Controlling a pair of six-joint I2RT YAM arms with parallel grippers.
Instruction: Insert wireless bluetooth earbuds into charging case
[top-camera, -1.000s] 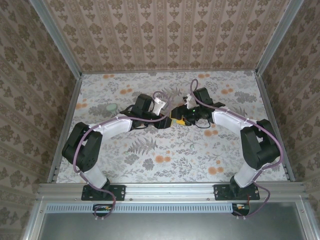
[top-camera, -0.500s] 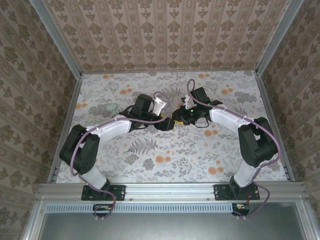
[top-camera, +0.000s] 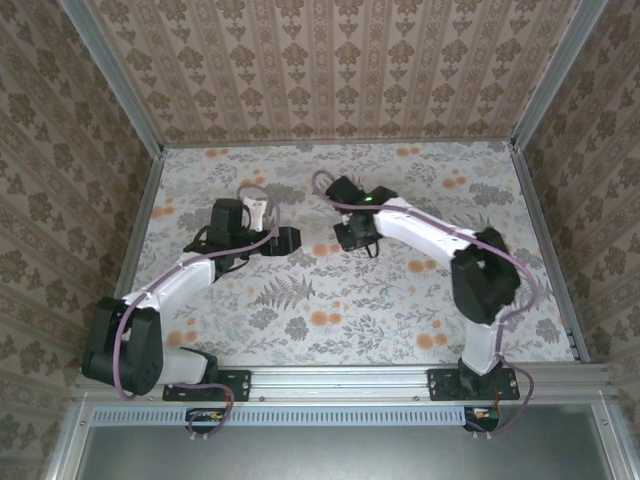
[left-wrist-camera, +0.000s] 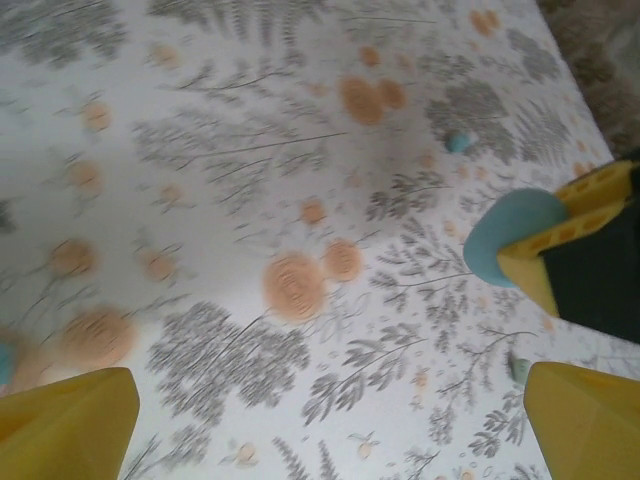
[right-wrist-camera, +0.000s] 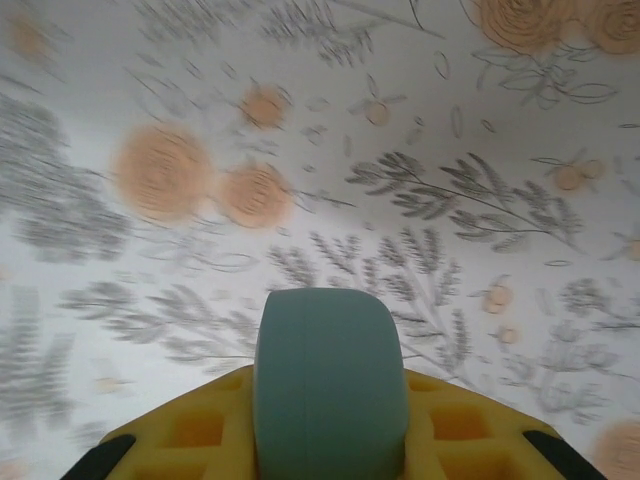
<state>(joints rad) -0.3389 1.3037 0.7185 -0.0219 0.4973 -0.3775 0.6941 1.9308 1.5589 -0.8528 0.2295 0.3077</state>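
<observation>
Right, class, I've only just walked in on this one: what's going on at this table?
Two robot arms are working over a flower-patterned table. The right pincer is shut on the teal charging case. The left pincer is wide open and holds nothing. A tiny teal earbud lies loose on the table, not yet in the case.
</observation>
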